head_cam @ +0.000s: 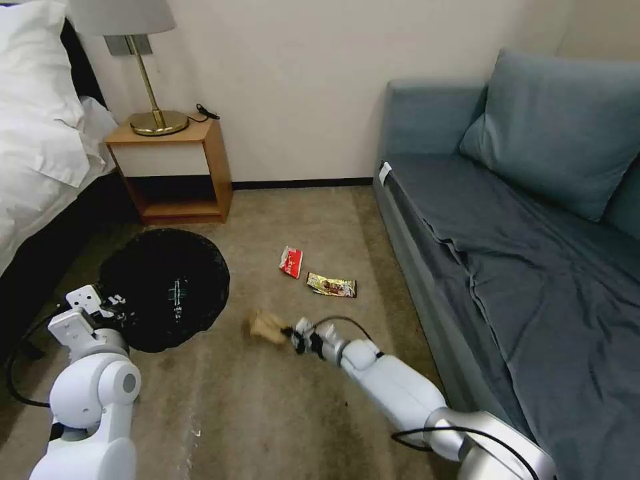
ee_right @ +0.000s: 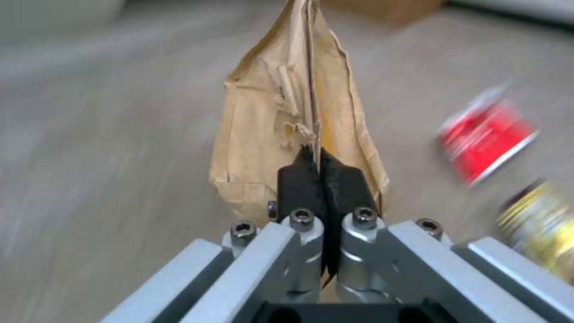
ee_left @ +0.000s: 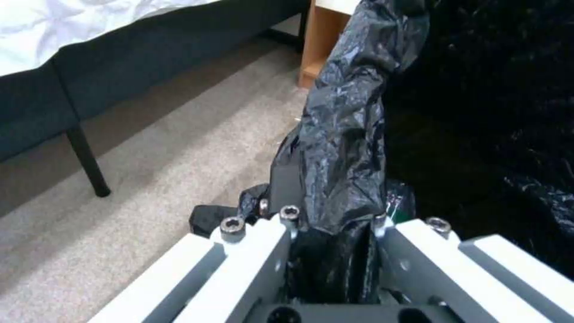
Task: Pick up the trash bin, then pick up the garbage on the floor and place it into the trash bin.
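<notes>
- Trash bin [head_cam: 167, 290], lined with a black bag [ee_left: 347, 134], sits beside the bed [head_cam: 40, 140], just in front of the nightstand [head_cam: 177, 170].
- Left gripper [head_cam: 110, 310] is clamped on the bin's near rim, bag pinched between its fingers.
- Right gripper [head_cam: 293, 337], right of the bin, fingers closed tight on crumpled brown paper [ee_right: 293, 116].
- Red-and-white wrapper [head_cam: 291, 261] and gold wrapper [head_cam: 331, 285] lie on the carpet [head_cam: 267, 413] farther right of the bin, near each other.

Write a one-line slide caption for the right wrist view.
Right gripper pinching crumpled brown paper above the carpet, red wrapper and gold wrapper beyond.
</notes>
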Controlling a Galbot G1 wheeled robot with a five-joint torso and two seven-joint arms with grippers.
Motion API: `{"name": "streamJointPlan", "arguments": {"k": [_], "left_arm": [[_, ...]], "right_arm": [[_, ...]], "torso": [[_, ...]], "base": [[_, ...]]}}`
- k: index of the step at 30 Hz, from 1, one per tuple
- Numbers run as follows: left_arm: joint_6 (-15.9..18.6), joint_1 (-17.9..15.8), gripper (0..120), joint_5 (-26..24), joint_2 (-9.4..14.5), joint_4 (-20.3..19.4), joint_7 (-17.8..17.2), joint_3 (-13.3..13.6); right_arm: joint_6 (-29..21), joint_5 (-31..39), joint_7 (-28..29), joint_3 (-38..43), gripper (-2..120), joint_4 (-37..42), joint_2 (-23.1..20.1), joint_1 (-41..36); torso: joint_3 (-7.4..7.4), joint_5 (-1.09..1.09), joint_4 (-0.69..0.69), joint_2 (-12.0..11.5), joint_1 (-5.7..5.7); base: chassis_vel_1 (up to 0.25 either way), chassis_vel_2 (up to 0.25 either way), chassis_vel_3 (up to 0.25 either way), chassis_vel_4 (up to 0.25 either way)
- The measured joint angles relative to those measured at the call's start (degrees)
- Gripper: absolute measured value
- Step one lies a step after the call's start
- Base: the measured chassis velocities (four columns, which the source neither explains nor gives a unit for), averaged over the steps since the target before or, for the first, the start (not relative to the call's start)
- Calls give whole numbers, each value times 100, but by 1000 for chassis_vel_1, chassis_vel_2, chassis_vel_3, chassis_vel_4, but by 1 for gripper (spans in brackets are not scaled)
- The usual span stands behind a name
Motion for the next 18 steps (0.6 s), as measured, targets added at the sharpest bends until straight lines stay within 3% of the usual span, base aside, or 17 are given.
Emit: {"name": "streamJointPlan", "arguments": {"k": [4, 8, 12, 18], "left_arm": [[-32, 5, 1, 3, 8, 43, 37, -26], [-42, -47, 1, 2, 4, 102, 43, -22], [-42, -65, 1, 3, -5, 106, 46, -2], [-33, -130, 1, 0, 26, 108, 33, 21]], "right_arm": [[48, 486, 303, 456, 0, 219, 6, 610], [72, 654, 479, 380, 0, 265, -70, 1137], [98, 679, 537, 296, 0, 440, -110, 1250], [-55, 1050, 855, -63, 0, 1346, -103, 1313]], "torso": [[0, 0, 0, 0, 0], [-1, -1, 0, 0, 0], [0, -1, -2, 0, 0], [0, 0, 0, 0, 0]], "base": [[0, 0, 0, 0], [0, 0, 0, 0], [0, 0, 0, 0], [0, 0, 0, 0]]}}
